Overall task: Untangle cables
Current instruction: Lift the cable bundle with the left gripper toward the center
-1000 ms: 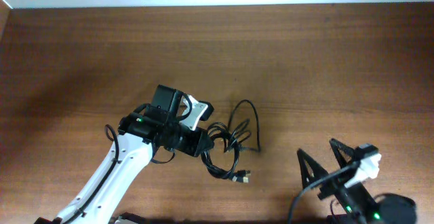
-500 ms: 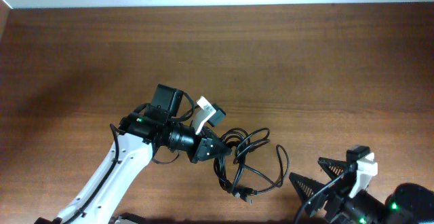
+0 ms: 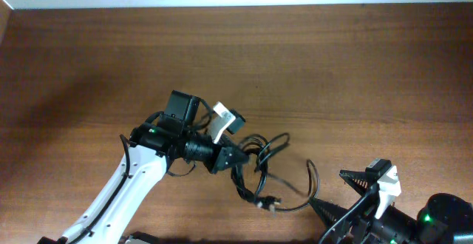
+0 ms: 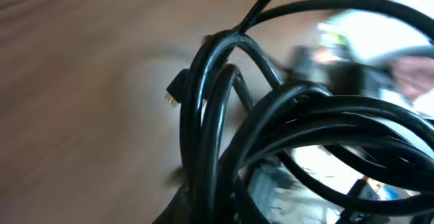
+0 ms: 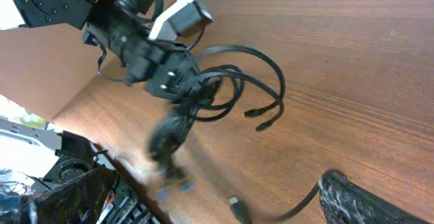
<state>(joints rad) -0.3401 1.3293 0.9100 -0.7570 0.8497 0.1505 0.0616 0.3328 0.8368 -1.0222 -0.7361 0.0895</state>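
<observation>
Rolling its wrist, our left tool (image 3: 235, 157), clamped on the cables (image 3: 260, 149), has swung them over the surface (image 3: 355, 74). One loop (image 3: 311, 176) has shaken loose rightward, ending beside our right tool (image 3: 337, 194), which is spread wide. We judge it a strand we can pull.

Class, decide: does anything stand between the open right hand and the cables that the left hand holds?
Nothing visible does. Only bare table lies between the right hand and the cables, and one loose loop reaches close to that hand.
</observation>
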